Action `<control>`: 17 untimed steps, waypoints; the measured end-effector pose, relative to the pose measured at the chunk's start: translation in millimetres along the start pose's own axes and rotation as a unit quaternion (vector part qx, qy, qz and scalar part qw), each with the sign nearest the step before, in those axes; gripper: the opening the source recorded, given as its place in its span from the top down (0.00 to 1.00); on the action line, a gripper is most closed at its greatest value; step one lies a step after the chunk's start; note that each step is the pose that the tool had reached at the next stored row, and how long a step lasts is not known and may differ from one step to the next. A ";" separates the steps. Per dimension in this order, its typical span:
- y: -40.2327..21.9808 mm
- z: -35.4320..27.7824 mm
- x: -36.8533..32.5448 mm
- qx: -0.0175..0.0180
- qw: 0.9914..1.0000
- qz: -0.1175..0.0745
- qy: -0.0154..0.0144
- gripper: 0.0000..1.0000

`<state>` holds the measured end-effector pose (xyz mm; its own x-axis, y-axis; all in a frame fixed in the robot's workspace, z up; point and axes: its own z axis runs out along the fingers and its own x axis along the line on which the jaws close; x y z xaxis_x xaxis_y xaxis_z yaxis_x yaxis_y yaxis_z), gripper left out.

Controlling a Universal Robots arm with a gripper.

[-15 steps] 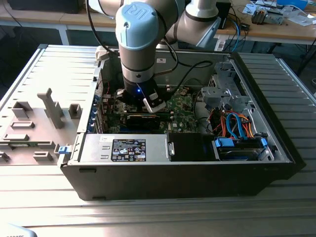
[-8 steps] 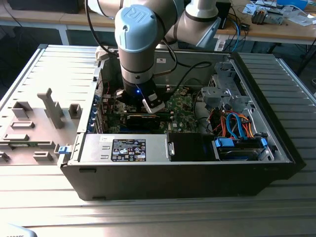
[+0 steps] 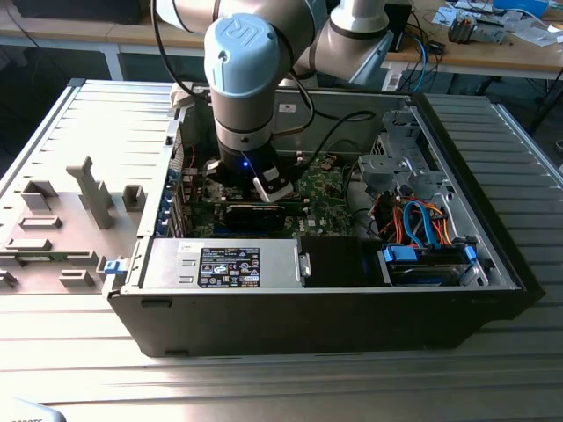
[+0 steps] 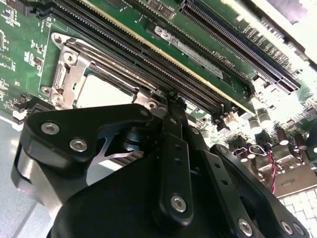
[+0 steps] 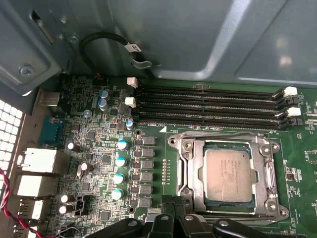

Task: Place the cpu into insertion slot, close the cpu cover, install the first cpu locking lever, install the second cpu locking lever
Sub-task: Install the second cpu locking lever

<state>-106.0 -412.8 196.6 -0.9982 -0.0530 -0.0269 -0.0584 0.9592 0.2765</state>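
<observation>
The cpu [image 5: 229, 174] lies flat in the insertion slot [image 5: 200, 196] on the green board, its silver top showing through the window of the cpu cover [image 5: 189, 166], which lies down around it. A thin wire lever [image 5: 218, 135] runs along the socket edge beside the memory slots, and another [image 5: 275, 171] along the adjoining side. My gripper [image 5: 174, 203] is shut with nothing visibly held, its tips close to the socket's edge. In the second wrist view the gripper [image 4: 170, 98] stands right beside the cpu [image 4: 101, 91] and cover [image 4: 67, 67]. In the exterior view the arm's wrist [image 3: 251, 171] reaches down into the open computer case.
Long memory slots [image 5: 213, 104] run beside the socket, with capacitors [image 5: 120, 161] and a black cable loop [image 5: 99, 39] nearby. The case holds a long black card [image 3: 255, 214], a power supply [image 3: 220, 264] and a drive bay with blue and orange cables [image 3: 422, 229]. Grey fixtures [image 3: 88, 189] stand on the exterior view's left.
</observation>
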 end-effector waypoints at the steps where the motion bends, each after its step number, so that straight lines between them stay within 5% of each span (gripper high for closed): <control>1: -0.3 0.0 0.1 0.000 1.000 0.000 0.000 0.89; 6: 1.1 -7.3 -0.1 0.003 1.000 -0.001 -0.001 0.89; 8: 1.1 -7.3 -4.7 0.008 1.000 0.000 0.001 0.89; 10: 2.2 -6.1 -15.9 0.019 1.000 0.001 0.008 0.89; 12: 4.3 -4.5 -21.3 0.026 1.000 0.002 0.012 0.89; 15: 21.0 0.7 -27.6 0.043 0.999 0.003 0.015 0.89; 17: 33.8 4.6 -28.5 0.058 0.998 0.003 0.016 0.89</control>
<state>-79.5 -377.6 202.3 -0.9985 -0.0546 0.0047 -0.0531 0.9853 0.1626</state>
